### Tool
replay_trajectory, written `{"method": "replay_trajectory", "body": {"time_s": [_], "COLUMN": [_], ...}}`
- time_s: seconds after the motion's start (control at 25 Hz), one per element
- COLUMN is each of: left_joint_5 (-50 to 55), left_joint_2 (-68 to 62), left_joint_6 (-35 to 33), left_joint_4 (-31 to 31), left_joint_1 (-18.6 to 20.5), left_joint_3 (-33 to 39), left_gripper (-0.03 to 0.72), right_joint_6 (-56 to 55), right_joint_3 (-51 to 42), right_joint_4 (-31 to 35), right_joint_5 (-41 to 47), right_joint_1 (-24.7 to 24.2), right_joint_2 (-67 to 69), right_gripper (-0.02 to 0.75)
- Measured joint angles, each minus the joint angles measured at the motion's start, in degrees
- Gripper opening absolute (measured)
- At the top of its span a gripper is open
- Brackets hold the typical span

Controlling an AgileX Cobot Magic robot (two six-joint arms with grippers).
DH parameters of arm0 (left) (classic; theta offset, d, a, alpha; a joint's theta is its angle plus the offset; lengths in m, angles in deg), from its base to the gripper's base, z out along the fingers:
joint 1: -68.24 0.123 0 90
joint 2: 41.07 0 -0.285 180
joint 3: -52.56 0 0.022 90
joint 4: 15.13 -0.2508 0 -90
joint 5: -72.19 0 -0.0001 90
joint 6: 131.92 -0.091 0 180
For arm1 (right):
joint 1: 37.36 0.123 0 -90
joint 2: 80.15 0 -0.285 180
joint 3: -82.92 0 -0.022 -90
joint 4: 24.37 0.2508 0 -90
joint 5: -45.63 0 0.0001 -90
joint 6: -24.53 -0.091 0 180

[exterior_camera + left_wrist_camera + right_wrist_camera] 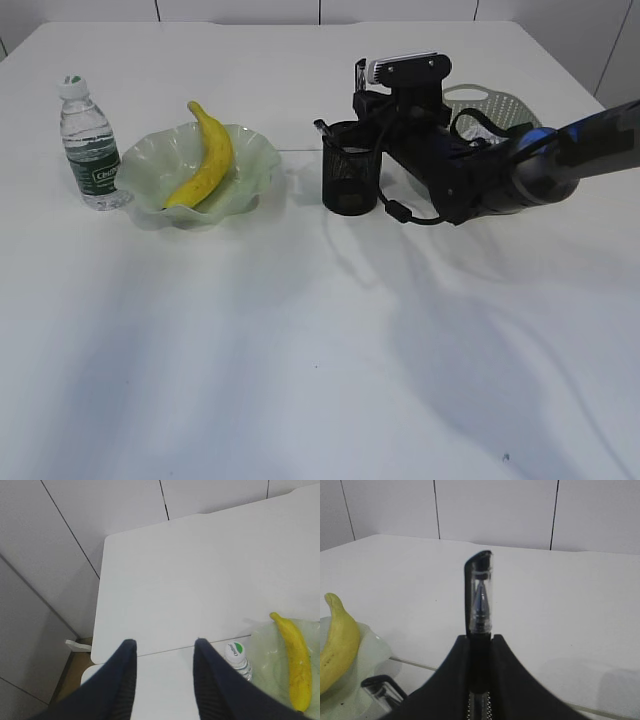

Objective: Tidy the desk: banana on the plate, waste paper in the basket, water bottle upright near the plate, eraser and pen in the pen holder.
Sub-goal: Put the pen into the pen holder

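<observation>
My right gripper [480, 639] is shut on a black pen [480, 595] whose clear capped end sticks out past the fingertips. In the exterior view the right gripper [372, 105] hangs over the black mesh pen holder [350, 172], and another pen [322, 127] leans inside it. The banana [205, 160] lies in the pale green plate [262, 150]. Left of the plate, the water bottle [90, 145] stands upright. My left gripper [165, 645] is open and empty above the desk's left edge, with the bottle cap [236, 651] beside it. The eraser is out of view, and the waste paper is in the basket.
The sage-green basket [492, 100] sits behind my right arm, mostly hidden by it. The white desk [300, 350] stretches across the front. A seam crosses the tabletop behind the plate. The desk's left edge drops to the floor [75, 660].
</observation>
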State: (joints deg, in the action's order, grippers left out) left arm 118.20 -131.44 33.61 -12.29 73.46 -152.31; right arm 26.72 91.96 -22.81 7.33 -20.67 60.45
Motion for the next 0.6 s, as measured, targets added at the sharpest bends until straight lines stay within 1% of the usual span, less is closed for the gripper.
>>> {"method": "replay_trajectory", "body": {"time_s": [0.6], "left_joint_5": [0.0], "left_joint_2": [0.0], "left_joint_6": [0.0], "left_joint_4": [0.0], "left_joint_1": [0.0], "left_joint_3": [0.0], "left_gripper": [0.26], "right_joint_6": [1.31], "right_joint_3": [0.0], "right_joint_4": [0.0], "right_joint_5": [0.0], "right_joint_1": [0.0], "right_joint_2": [0.0], "right_gripper": [0.066]}}
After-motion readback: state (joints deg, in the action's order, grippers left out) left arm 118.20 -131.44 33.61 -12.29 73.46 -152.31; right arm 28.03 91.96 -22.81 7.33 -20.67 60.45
